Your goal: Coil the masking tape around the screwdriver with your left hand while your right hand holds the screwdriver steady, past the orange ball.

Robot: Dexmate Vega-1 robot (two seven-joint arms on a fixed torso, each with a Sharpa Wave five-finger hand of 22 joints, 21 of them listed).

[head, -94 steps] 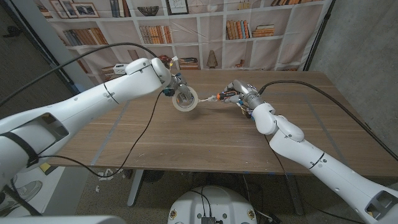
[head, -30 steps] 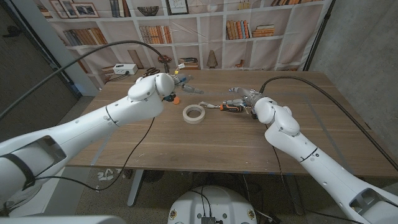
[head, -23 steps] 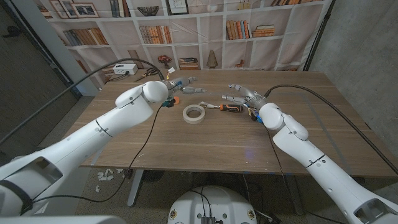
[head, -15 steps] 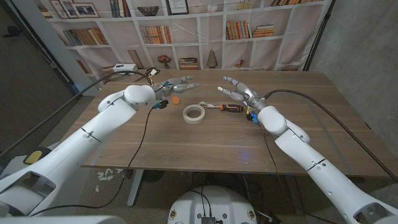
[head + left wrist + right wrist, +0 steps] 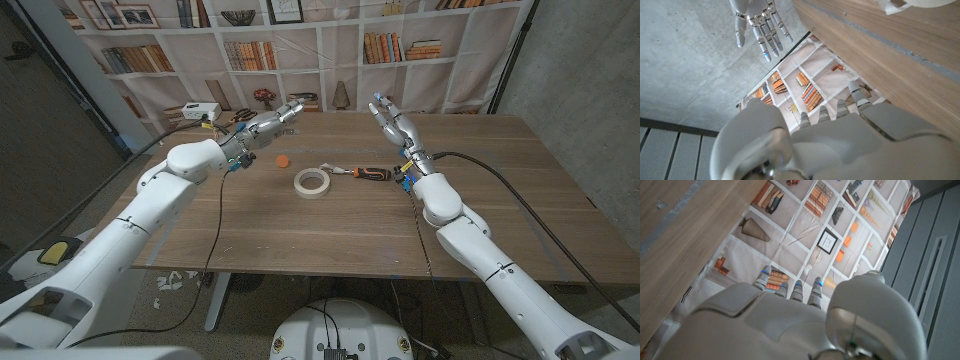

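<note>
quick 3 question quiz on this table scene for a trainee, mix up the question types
1. True or false: the left hand grips the tape.
2. Multiple choice: what lies nearest the tape on the robot's right side? A) the ball B) the screwdriver C) a book
3. Fill in: the right hand is raised with its fingers ____ and holds nothing.

Key
1. False. The tape lies on the table by itself, and the left hand is up near the far edge with nothing in it.
2. B, the screwdriver. The ball sits on the other side of the tape.
3. apart
</note>
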